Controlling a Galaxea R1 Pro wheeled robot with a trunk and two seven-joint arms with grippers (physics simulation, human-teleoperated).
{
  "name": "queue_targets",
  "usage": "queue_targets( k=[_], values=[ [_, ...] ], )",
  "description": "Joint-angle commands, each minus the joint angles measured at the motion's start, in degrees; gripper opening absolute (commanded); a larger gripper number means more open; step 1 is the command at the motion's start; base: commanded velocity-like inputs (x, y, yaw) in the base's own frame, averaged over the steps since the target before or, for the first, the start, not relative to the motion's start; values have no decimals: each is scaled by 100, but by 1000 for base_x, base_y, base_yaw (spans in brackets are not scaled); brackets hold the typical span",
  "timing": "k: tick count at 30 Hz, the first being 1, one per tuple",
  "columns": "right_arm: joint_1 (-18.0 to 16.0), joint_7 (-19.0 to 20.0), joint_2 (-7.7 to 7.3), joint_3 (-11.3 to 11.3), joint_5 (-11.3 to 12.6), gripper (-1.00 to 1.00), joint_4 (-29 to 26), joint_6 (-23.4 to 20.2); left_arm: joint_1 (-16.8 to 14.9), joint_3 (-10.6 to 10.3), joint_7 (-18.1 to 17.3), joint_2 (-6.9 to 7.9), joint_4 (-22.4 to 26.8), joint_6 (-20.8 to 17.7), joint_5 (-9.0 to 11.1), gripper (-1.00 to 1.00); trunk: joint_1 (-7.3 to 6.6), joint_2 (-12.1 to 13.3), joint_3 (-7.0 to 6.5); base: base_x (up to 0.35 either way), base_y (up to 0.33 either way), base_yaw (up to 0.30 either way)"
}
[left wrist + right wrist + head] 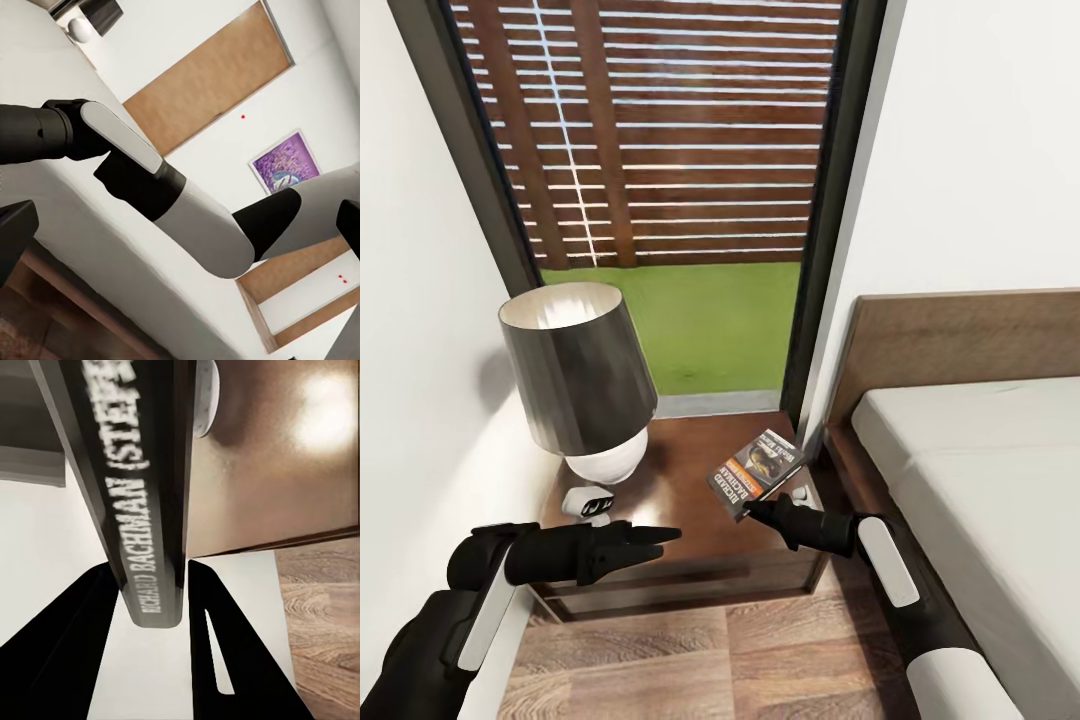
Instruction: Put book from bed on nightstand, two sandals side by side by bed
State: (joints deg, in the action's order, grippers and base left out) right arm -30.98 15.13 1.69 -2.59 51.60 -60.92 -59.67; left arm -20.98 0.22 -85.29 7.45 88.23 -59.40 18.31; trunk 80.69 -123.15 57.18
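While the paperback book (pixel 757 472) hangs over the nightstand (pixel 690 470), held in the right gripper (pixel 752 511) by its near end, cover tilted up and toward the bed (pixel 970 460). In the right wrist view, spine lettering "RICHARD BACHMAN" legible on the book (pixel 139 510), with the two dark fingers (pixel 217 645) pressed against either face: gripper clamped on the book, edge-on. Grasp at one end judged deliberate, leaving the far part of the book free to meet the wood first. Contact with the nightstand top not confirmable; book appears over the corner nearest the bed, close to the front edge.

Table lamp (pixel 585 375), dark shade on a white base, occupying the wall-side half of the nightstand top; small white object (pixel 588 503) just beside its base. Hence placement on the bed-side half judged the sensible choice, well apart from the lamp.

Left gripper (pixel 660 540) held out level before the nightstand front, carrying nothing, fingers spread wide apart and open. Judged parked clear of the working arm. Left wrist view looking across at the right arm (pixel 172 195) and a purple picture (pixel 289 161) on the far wall.

Risk noted: book near the front edge could overhang or slide off if released tilted. Sandals part of task not assessable here.
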Motion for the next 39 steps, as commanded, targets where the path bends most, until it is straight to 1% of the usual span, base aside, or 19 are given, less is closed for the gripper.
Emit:
queue_targets(
  k=[1, 9, 25, 36, 39],
  values=[
    [-4, 60, 7, -22, -38, -100, 0, -33, -3, 0, -15, 2, 1, -60, 6, 100, 0, -3, 5, 0, 0, 0],
    [-4, 59, 7, -22, -37, -100, 1, -33, -3, 3, -23, 2, 1, -60, 7, 100, 0, -3, 5, 0, 0, 0],
    [-4, 56, 7, -22, -36, -100, 1, -33, -3, -4, -15, 2, 9, -60, 6, 100, 351, -645, 292, 0, 0, 0],
    [-4, 56, 7, -22, -36, -100, 1, -33, -3, 3, -29, 2, 10, -60, 9, 100, 351, -645, 292, 0, 0, 0],
    [-4, 57, 7, -22, -36, -100, 1, -33, -3, 2, -27, 2, 10, -60, 7, 100, 417, -766, 346, 0, 0, 0]
  ],
)
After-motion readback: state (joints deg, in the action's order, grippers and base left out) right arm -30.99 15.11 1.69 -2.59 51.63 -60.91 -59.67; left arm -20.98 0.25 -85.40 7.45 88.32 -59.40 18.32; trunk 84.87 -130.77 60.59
